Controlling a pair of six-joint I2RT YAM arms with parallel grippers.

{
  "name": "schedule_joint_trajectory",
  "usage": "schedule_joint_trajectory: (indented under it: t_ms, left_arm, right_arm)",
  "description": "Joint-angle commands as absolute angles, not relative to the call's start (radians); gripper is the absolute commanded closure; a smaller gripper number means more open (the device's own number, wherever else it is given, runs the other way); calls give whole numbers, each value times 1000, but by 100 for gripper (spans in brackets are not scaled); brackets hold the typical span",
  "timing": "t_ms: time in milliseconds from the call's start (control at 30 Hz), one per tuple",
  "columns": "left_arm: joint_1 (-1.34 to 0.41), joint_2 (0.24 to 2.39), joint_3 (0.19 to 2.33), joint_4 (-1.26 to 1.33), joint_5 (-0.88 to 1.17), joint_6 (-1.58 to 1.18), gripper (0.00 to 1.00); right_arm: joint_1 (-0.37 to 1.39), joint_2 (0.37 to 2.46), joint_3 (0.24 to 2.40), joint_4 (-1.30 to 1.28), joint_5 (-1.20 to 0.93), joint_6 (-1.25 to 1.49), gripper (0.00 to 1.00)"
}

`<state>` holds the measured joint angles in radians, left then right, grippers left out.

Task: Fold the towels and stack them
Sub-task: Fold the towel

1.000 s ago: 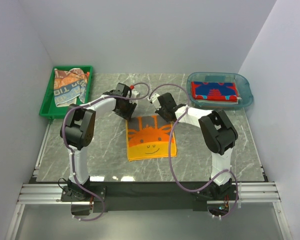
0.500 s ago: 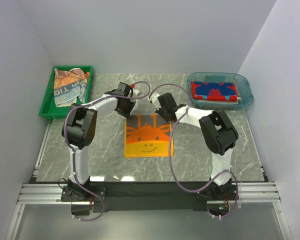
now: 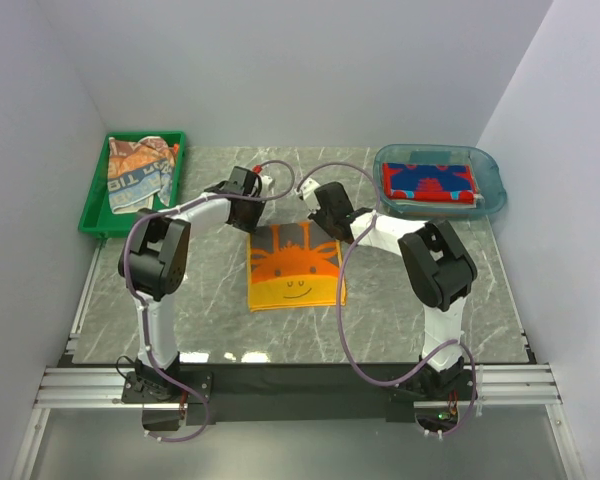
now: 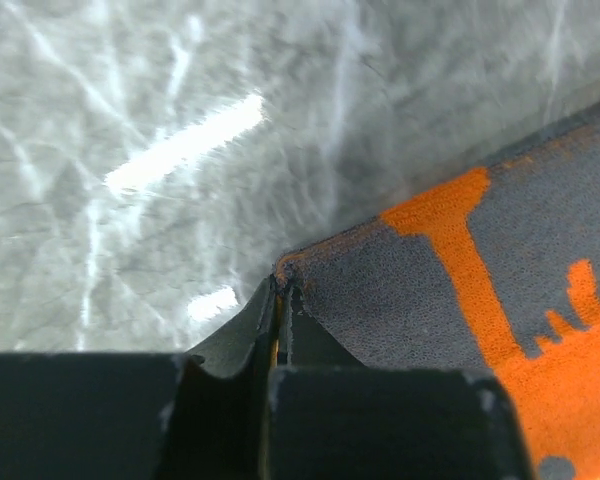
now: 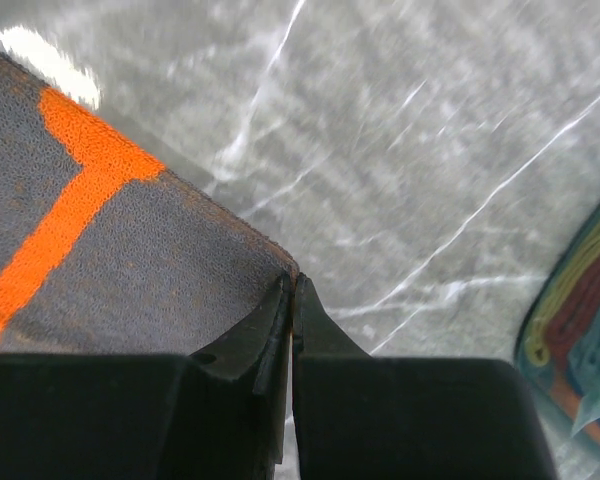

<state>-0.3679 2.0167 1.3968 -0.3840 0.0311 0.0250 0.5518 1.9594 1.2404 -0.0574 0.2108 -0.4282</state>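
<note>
The left gripper (image 4: 283,292) and right gripper (image 5: 292,287) each pinch a far corner of the orange-grey towel (image 3: 296,272). It lies spread mid-table on the marble table (image 3: 215,300), between both arms.

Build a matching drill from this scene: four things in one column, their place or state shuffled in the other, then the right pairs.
Things:
1. orange-grey towel
2. red towel
3. crumpled towels
4. left gripper

Place or state:
A. in the blue tub
B. shut on a towel corner
C. in the green tray
D. spread on the table

Pairs: 1-D, 2-A, 3-C, 4-B
</note>
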Motion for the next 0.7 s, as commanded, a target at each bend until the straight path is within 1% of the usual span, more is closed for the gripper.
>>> schedule_joint_trajectory:
  t_ms: [0, 333, 500, 667]
  left_arm:
    - [-336, 1939, 1368, -328, -97, 14, 99]
    - [-341, 1740, 1194, -129, -150, -55, 99]
    - [-377, 1666, 1135, -101, -172, -49, 99]
    - [-429, 1628, 1051, -74, -250, -69, 99]
  right_arm:
    - [538, 1873, 1263, -3, 339, -448, 100]
    - [554, 1783, 1155, 140, 422, -477, 100]
    - [563, 1763, 1111, 172, 466, -480, 100]
    - [584, 1726, 1037, 212, 494, -468, 100]
